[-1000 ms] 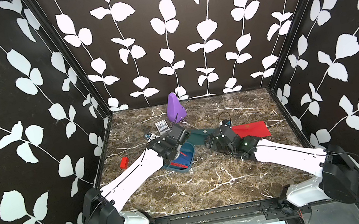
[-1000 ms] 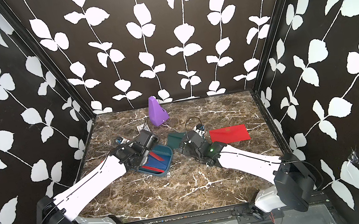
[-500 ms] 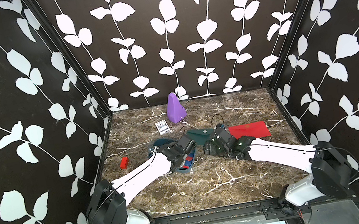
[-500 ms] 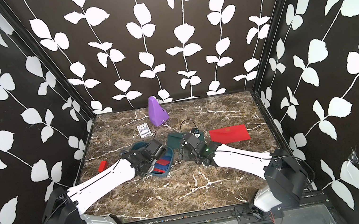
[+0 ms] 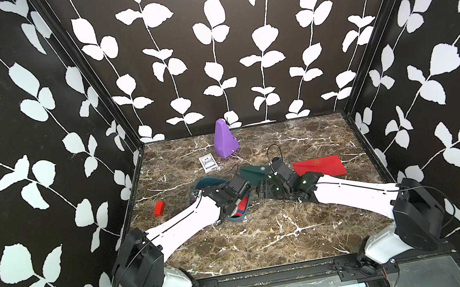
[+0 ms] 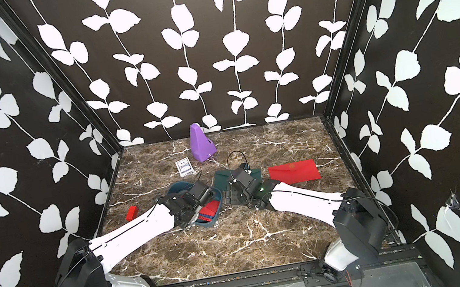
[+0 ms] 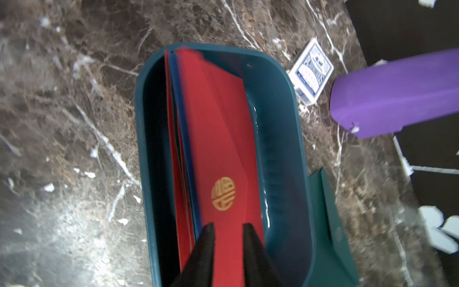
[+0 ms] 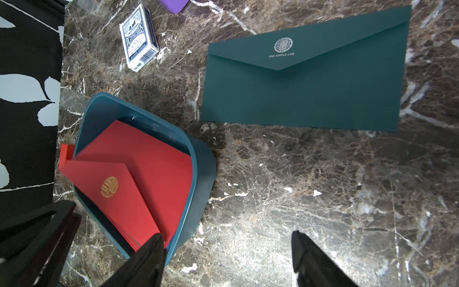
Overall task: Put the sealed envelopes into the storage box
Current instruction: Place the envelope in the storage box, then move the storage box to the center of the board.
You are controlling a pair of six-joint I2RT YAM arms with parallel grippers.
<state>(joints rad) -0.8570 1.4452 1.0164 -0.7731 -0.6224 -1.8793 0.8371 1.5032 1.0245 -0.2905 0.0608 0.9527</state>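
The teal storage box (image 5: pixel 206 182) (image 7: pixel 285 99) stands in the middle of the marble table. Inside it, red envelopes (image 7: pixel 223 149) (image 8: pixel 154 164) with a gold emblem lean on edge against a navy one (image 7: pixel 178 99). My left gripper (image 7: pixel 229 225) hangs over the box's near end. Its jaws stand a little apart, and the blurred front red envelope shows loose in the gap. A dark green envelope (image 8: pixel 310 92) (image 5: pixel 251 174) lies flat just beyond the box. Another red envelope (image 5: pixel 319 167) (image 6: pixel 294 171) lies to the right. My right gripper (image 8: pixel 227 234) is wide open over bare marble beside the box.
A purple pyramid (image 5: pixel 224 140) stands at the back. A white and blue card pack (image 5: pixel 208 163) lies in front of it, close to the box. A small red block (image 5: pixel 159 208) sits at the left. Both wrists crowd the box.
My left arm came down into the box with the red envelope, and its jaws have parted from it. The right arm shifted slightly toward the box and stayed open.
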